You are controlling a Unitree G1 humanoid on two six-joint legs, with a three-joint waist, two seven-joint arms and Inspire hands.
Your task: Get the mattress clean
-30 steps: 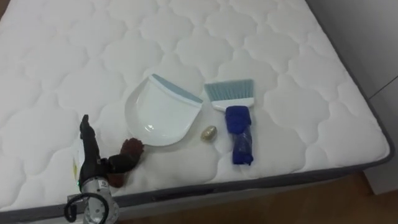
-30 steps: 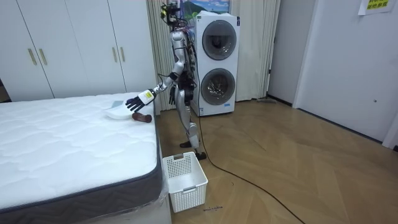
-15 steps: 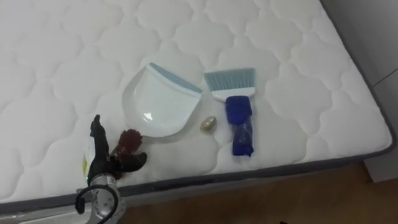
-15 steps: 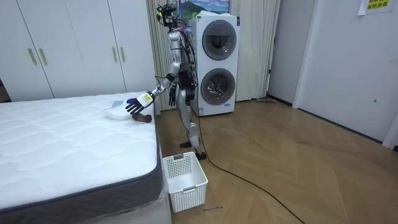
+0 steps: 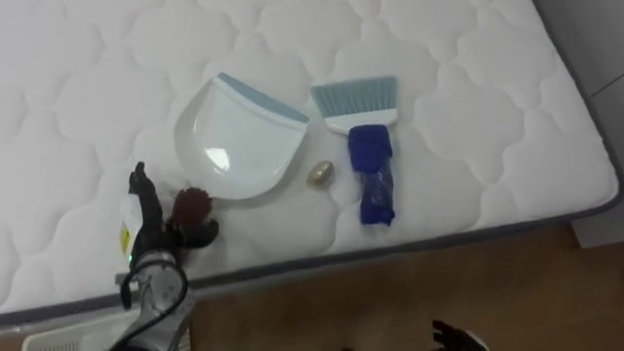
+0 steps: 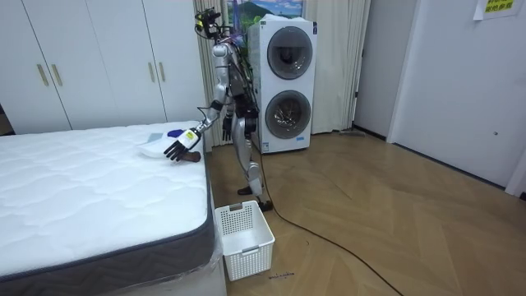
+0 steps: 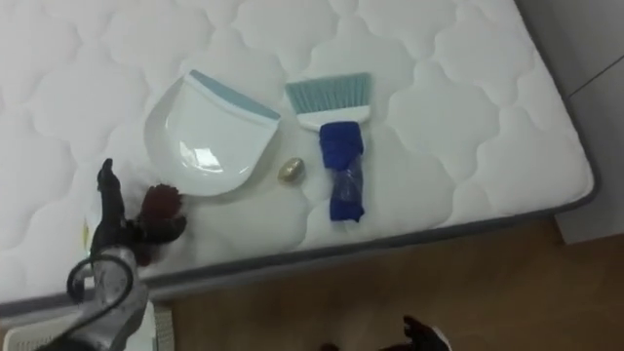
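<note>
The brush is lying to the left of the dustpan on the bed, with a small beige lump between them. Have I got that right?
Not quite. The brush lies to the right of the dustpan, not the left, as the left eye view shows. The rest holds: both are on the bed, with the small beige lump between them.

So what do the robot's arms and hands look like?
The left hand has black fingers and a small white tag with yellow on its back. Its wrist is a shiny silver cylinder with a dark cable looping beside it. The right hand looks dark too.
</note>
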